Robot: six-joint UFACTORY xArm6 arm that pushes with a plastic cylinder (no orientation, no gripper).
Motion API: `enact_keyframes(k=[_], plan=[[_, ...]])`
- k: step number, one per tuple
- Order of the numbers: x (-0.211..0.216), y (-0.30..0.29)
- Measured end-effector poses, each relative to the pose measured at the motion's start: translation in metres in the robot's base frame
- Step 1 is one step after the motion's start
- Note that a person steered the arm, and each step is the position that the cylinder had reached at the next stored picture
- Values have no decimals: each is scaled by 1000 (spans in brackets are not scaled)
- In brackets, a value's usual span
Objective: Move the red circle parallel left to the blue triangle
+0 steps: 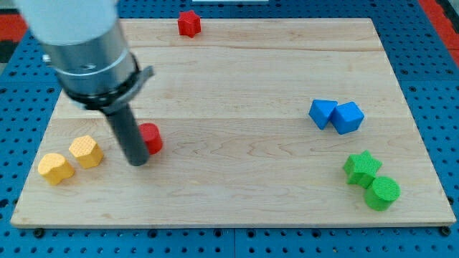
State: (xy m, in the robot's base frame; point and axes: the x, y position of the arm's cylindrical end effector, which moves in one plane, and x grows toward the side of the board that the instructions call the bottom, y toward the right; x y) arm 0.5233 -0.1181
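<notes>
The red circle (151,137) lies on the wooden board (237,86) at the view's lower left. My tip (138,162) stands right against its left side, partly covering it. The blue triangle (322,113) lies far off at the view's right, touching a blue cube-like block (348,117) on its right side.
A red star-like block (189,24) sits at the board's top edge. Two yellow blocks (56,168) (86,151) lie at the lower left, just left of my tip. A green star (361,168) and a green cylinder (382,193) lie at the lower right.
</notes>
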Motion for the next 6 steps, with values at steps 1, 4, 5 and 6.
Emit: enact_keyframes(k=[1, 4, 5, 6], plan=[[-16, 29], [-8, 7], [-31, -28], [-72, -19]])
